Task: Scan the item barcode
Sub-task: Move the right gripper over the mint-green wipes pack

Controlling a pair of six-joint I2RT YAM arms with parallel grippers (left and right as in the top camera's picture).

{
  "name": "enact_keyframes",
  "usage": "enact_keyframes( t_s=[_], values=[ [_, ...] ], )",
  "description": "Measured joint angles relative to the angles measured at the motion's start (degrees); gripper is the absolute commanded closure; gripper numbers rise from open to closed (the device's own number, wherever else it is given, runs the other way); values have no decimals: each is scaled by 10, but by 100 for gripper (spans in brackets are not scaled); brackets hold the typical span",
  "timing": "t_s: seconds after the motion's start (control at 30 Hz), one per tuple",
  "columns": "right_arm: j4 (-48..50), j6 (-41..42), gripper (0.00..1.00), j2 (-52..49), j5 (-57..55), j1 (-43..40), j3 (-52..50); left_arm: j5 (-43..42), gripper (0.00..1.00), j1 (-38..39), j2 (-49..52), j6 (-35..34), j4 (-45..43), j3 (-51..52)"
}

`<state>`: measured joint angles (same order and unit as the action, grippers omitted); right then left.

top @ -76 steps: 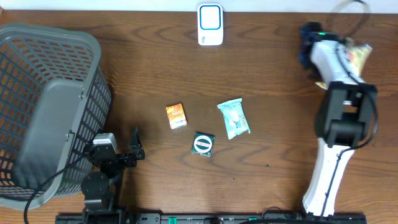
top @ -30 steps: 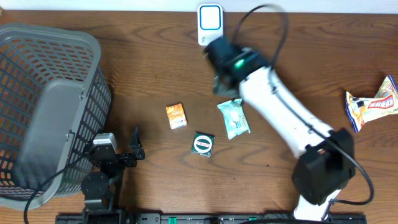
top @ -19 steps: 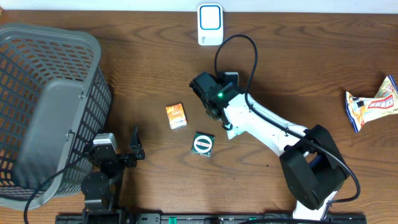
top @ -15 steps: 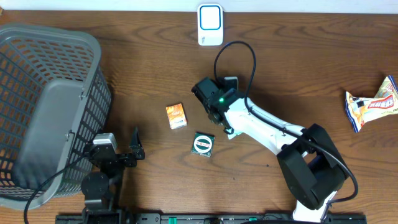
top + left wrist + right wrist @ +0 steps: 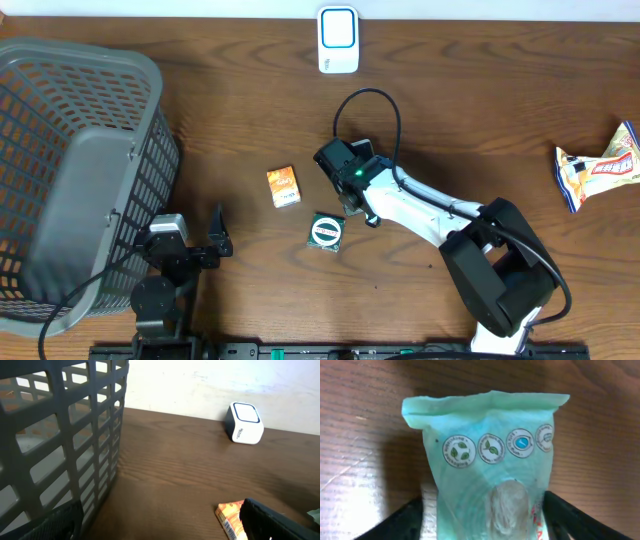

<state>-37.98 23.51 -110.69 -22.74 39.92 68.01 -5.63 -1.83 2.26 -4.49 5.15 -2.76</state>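
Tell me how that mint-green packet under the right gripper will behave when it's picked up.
The mint-green packet will probably be floppy: its crimped top edge is wavy and the film looks thin. Likely light, since it lies flat on the table. The smooth film may slip or crumple between the fingers.

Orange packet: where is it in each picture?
Overhead: orange packet just left of centre.
Left wrist: orange packet at the bottom edge, right of centre.
Right wrist: not in it.
Shared landmark: white scanner, top centre overhead, upper right in left wrist.
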Motion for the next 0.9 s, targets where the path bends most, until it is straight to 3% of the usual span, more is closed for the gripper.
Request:
enact_keyframes(
  t_s=[0.07,0.23,0.53,0.73,0.9],
  values=[
    [6,-8,43,-6,-5,0,2,0,2,0,0,0,0,0],
    [7,-17,47,-35,-46,1,23,0,2,0,0,0,0,0],
    [-28,-6,68,-55,-88,2,39,0,2,0,0,0,0,0],
    [-64,-3,99,-62,-95,-4,46,0,2,0,0,0,0,0],
    [-146,-32,99,-75,-25,-20,106,0,2,0,0,0,0,0]
  ],
)
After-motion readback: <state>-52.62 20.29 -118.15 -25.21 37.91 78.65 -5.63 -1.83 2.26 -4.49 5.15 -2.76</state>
